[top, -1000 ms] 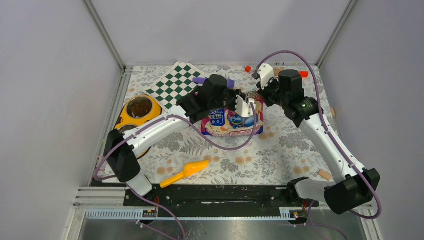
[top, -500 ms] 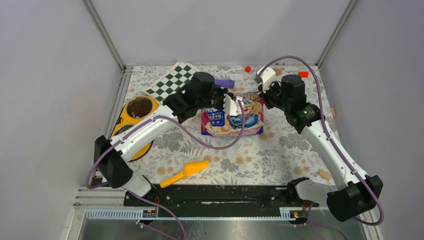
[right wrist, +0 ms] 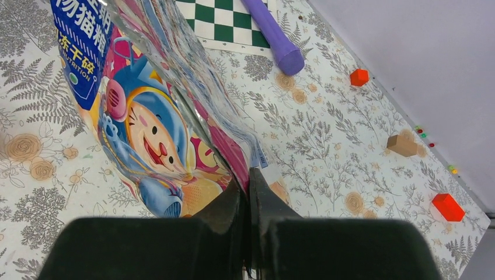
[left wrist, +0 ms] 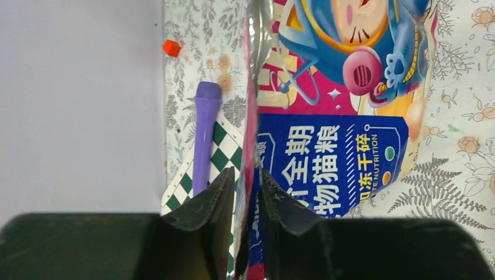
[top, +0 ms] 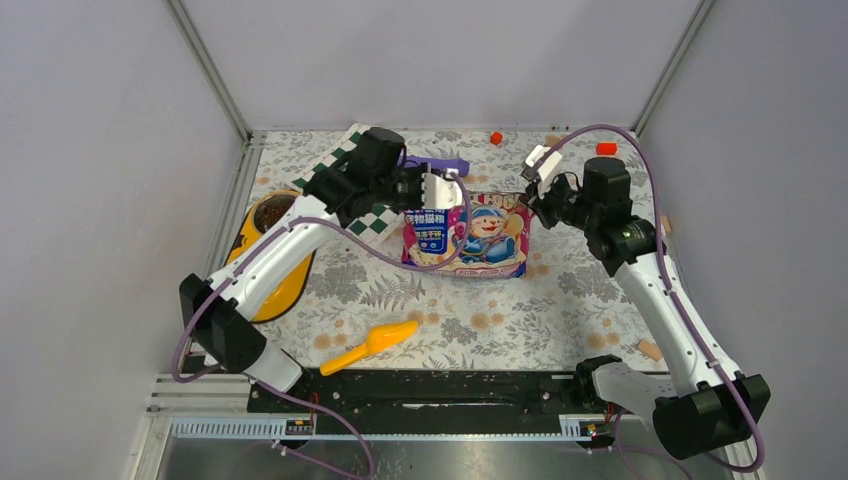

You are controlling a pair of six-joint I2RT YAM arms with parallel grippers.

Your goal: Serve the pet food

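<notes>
The pink-and-blue pet food bag (top: 467, 235) stands on the floral mat, stretched between both arms by its top edge. My left gripper (top: 432, 190) is at the bag's upper left corner. In the left wrist view its jaws (left wrist: 246, 181) stand slightly apart with the bag's edge (left wrist: 333, 157) between them, a thin gap on one side. My right gripper (top: 535, 192) is shut on the bag's upper right corner, and the seam is pinched between its pads (right wrist: 249, 181). Dark kibble (top: 280, 213) fills one bowl of the yellow feeder (top: 250, 240) at the left.
An orange scoop (top: 372, 345) lies near the front. A green checkerboard (top: 350, 140) and a purple cylinder (top: 447, 165) lie behind the bag. Red cubes (top: 495, 137) (top: 606, 148) sit at the back, and a wooden block (top: 650, 349) at the right.
Both arms have drawn apart, and the bag still stands face-on. The left jaws, shut before, have parted a little.
</notes>
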